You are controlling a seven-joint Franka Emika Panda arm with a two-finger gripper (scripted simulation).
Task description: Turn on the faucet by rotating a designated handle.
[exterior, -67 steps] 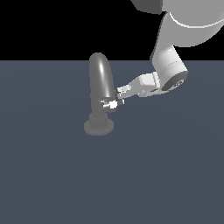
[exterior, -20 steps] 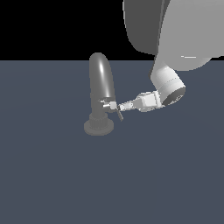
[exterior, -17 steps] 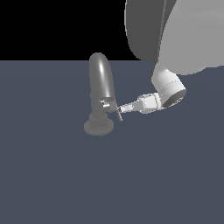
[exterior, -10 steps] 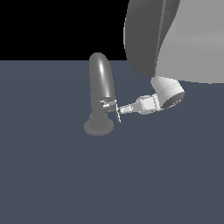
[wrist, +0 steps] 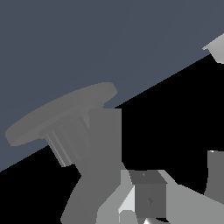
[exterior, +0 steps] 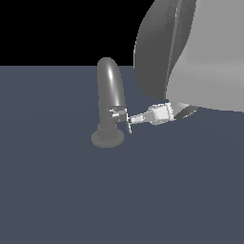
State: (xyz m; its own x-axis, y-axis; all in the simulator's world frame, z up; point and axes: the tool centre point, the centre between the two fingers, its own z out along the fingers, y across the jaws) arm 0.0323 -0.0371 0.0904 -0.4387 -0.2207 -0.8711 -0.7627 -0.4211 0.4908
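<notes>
The dull grey faucet (exterior: 108,90) stands upright on its round ridged base (exterior: 107,138), its thick spout arching over the top. The small white-silver handle (exterior: 119,114) juts from the body toward the exterior view's right, with a thin lever slanting down from it. My gripper (exterior: 133,119) reaches in from the exterior view's right, and its pale narrow tip touches the lever's middle. Its fingers are too small to separate. The wrist view shows the faucet's base (wrist: 61,114) and body (wrist: 101,153) close up, with the blocky handle (wrist: 148,197) right in front.
The faucet stands alone on a flat dark blue-grey floor (exterior: 71,190). My arm's large pale body (exterior: 200,62) fills the upper part of the exterior view's right and hangs over the wrist.
My wrist has sunk lower and flattened out while the tip stayed at the handle. The arm's bulk has swung down and closer, covering more of the view. The lever now slants further down.
</notes>
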